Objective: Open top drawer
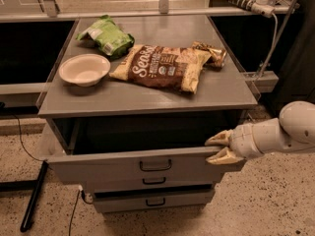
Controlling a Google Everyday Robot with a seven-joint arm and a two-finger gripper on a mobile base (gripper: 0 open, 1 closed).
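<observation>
Two tan fingers [220, 138] stand parted, clasping the top drawer's front rim. The gripper [217, 147] sits at the right end of the top drawer [108, 165], straddling its front rim, probably to drag it. The drawer already stands well out below the cabinet top [147, 100]. There are three drawers in all. Above them sit one bowl [84, 69] and three bags: a green bag [106, 36], a brown chip bag [160, 67] and a small crumpled bag [210, 53].

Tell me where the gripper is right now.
In the camera view the gripper sits low on the right, fingers closed on the right end of the pulled-out top drawer's front rim, below the cabinet top holding the chip bag.
</observation>
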